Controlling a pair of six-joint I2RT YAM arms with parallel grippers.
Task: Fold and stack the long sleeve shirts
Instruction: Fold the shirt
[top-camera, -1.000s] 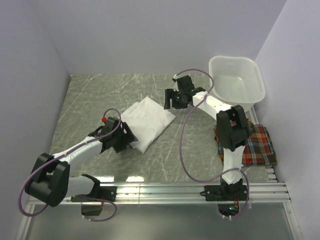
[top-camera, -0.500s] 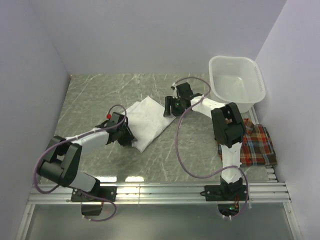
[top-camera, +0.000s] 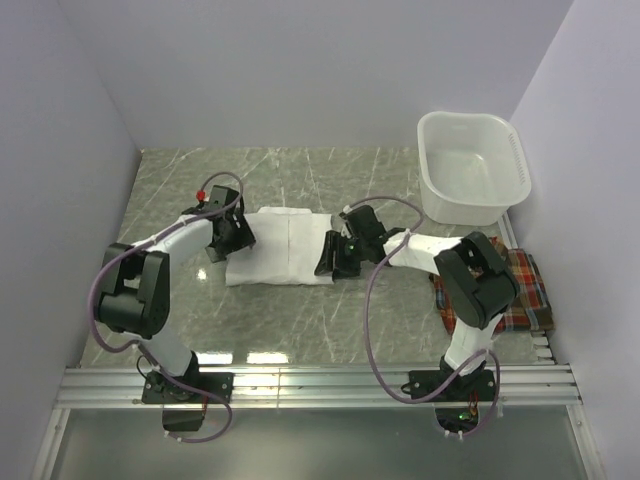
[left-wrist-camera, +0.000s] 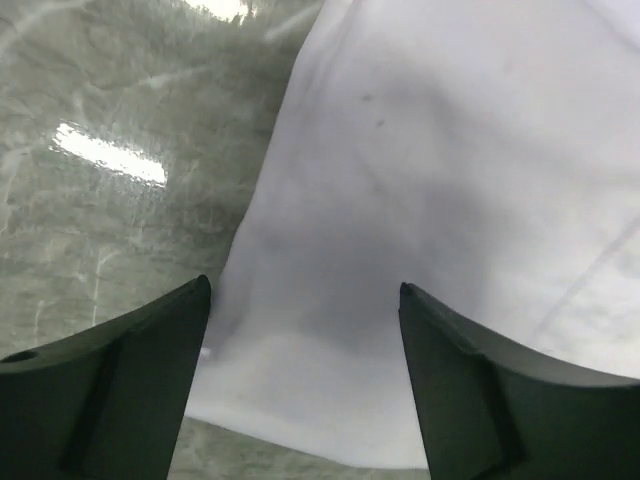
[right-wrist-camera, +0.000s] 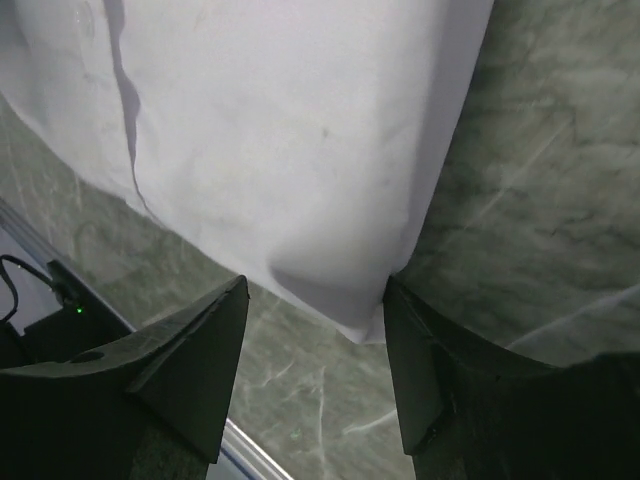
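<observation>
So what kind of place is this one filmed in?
Probably a lab test cell, not a home: plain walls boxing in a marble-look table, aluminium mounting rail along its near edge.

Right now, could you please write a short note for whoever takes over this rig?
Left gripper: open, fingers either side of the white shirt's left edge, nothing held.
Right gripper: open, over a corner at the shirt's right edge, nothing held.
White shirt: folded into a rectangle, flat mid-table.
Plaid shirt: looks folded, on the right by the right arm's base, apart from the white one.
Done: both appear folded.
Left: stack one shirt on the other.
</observation>
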